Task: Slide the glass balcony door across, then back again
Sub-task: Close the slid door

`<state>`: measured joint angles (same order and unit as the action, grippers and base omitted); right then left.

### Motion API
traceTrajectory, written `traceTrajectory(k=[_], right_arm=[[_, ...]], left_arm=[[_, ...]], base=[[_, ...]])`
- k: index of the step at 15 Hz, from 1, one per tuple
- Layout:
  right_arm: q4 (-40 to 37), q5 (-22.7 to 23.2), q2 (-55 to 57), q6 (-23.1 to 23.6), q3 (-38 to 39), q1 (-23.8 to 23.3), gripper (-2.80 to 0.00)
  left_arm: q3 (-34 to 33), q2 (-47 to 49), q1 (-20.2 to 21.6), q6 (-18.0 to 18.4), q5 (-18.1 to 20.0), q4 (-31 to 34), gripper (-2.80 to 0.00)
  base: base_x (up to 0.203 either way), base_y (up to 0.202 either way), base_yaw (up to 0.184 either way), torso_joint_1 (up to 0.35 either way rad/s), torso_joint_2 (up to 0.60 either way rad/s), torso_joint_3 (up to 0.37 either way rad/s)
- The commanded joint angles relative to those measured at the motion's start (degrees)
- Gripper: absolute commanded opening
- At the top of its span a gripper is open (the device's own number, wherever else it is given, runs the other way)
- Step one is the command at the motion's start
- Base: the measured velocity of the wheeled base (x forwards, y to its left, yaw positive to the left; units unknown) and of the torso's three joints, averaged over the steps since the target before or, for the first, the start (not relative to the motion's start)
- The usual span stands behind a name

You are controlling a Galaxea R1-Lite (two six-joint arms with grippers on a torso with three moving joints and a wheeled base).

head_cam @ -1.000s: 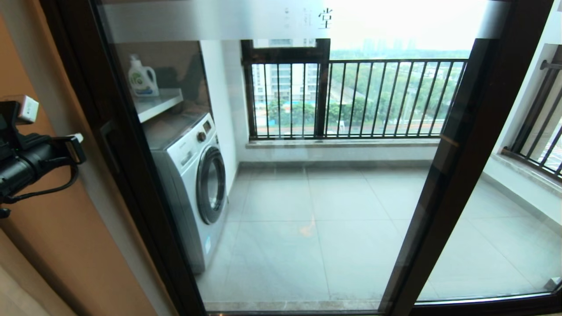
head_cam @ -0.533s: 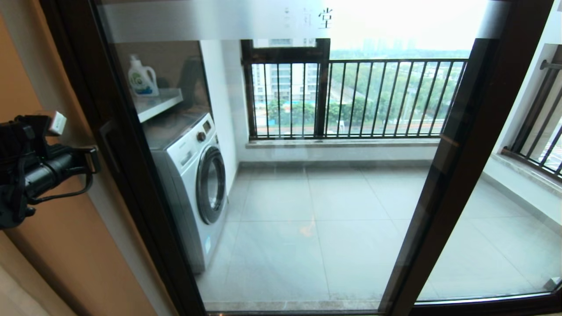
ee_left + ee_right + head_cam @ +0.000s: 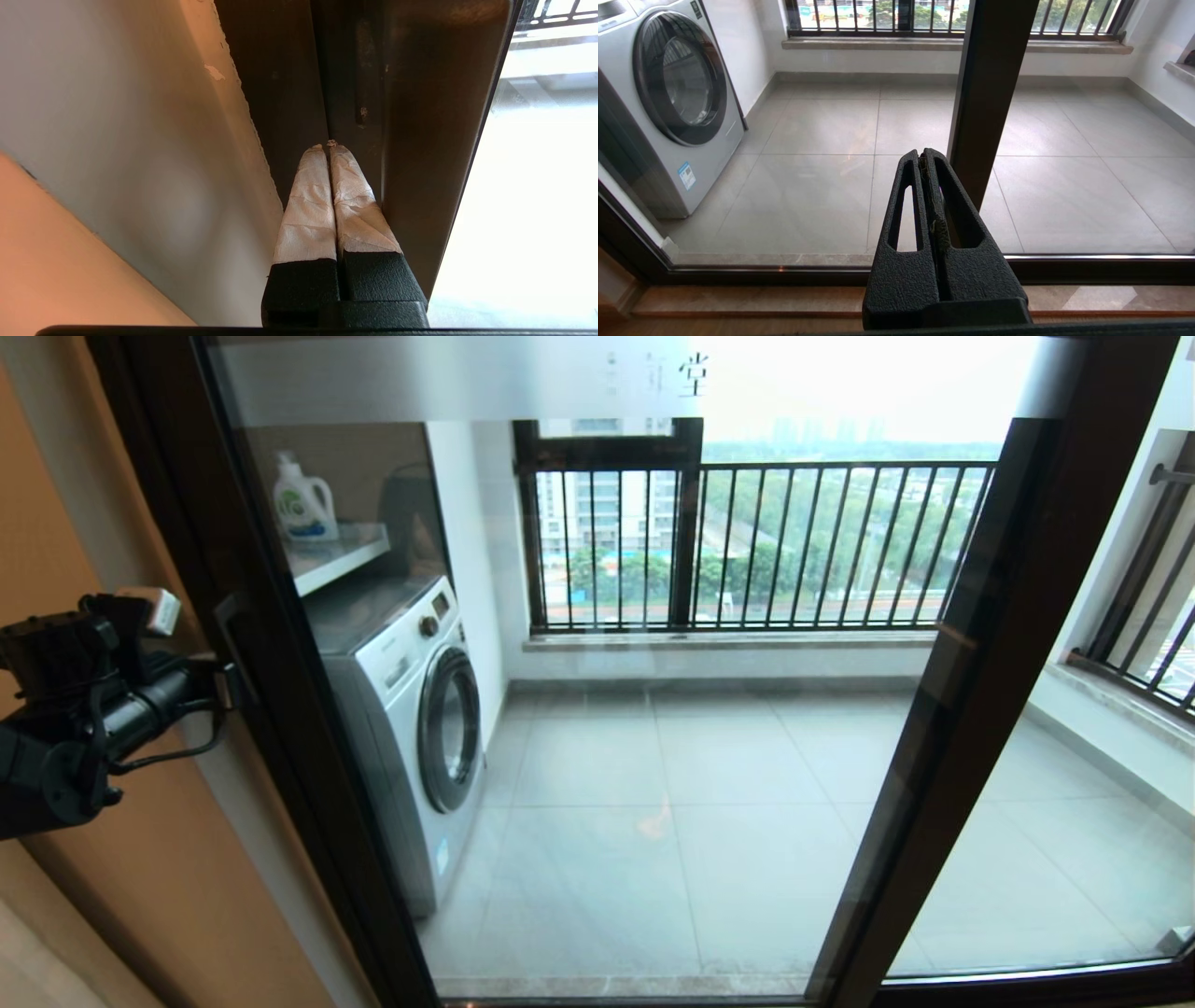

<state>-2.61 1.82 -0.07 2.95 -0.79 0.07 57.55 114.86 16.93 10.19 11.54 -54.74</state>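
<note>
The glass balcony door fills the head view, with a frosted top band and a dark left stile. A black bar handle sits on that stile. My left gripper reaches in from the left and is shut, its tips at the stile just below the handle. In the left wrist view its white-taped fingers are pressed together against the dark frame, tips in a groove beside the handle. My right gripper is shut and empty, held low before the glass near the right stile.
Behind the glass stand a washing machine, a detergent bottle on a shelf, and a railed window. An orange-beige wall borders the door on the left. The door track runs along the floor.
My left gripper has moved right and down, from beside the wall to the door's left stile at the handle. The door has not moved.
</note>
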Motion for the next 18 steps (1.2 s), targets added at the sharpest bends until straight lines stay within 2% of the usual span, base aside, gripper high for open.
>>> traceTrajectory(k=[1,10,18], right_arm=[[0.0,0.0,0.1,0.0,0.0,0.0,-2.8],[0.0,0.0,0.1,0.0,0.0,0.0,-2.8],[0.0,0.0,0.1,0.0,0.0,0.0,-2.8]], left_arm=[[0.1,0.0,-1.5,0.0,0.2,-0.4,-2.8],[0.2,-2.5,-8.7,-0.1,-2.4,-0.1,-2.8],[2.4,-4.1,-9.1,-0.3,-2.9,0.7,-2.8]], base=[[0.0,0.0,0.0,0.0,0.0,0.0],[0.0,0.0,0.0,0.0,0.0,0.0],[0.0,0.0,0.0,0.0,0.0,0.0]])
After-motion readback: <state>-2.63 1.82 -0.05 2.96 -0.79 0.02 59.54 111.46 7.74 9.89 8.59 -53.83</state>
